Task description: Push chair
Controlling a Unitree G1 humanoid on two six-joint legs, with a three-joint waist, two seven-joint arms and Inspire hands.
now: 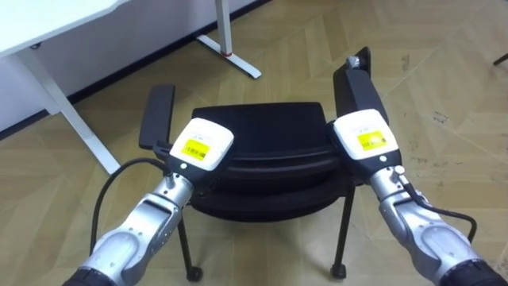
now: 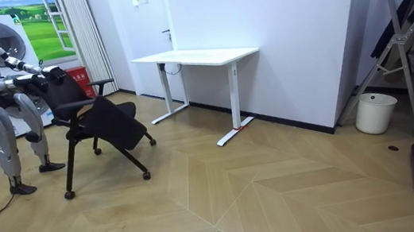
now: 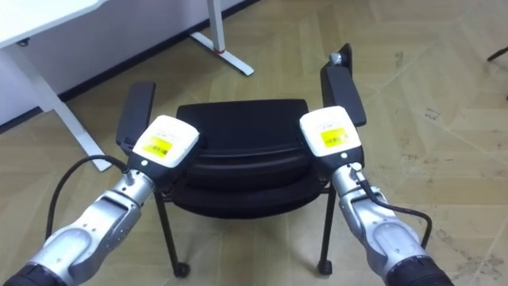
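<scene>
Chair (image 1: 262, 127): your left hand (image 1: 202, 144) and right hand (image 1: 363, 137) sit atop its back; you can't tell either hold

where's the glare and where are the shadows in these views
Left eye view: the desk is washed bright white, the white backs of the left hand and right hand catch the light, and the black chair shows little detail. Room view: even light, a soft sheen on the floor, only a faint shadow under the chair.
</scene>
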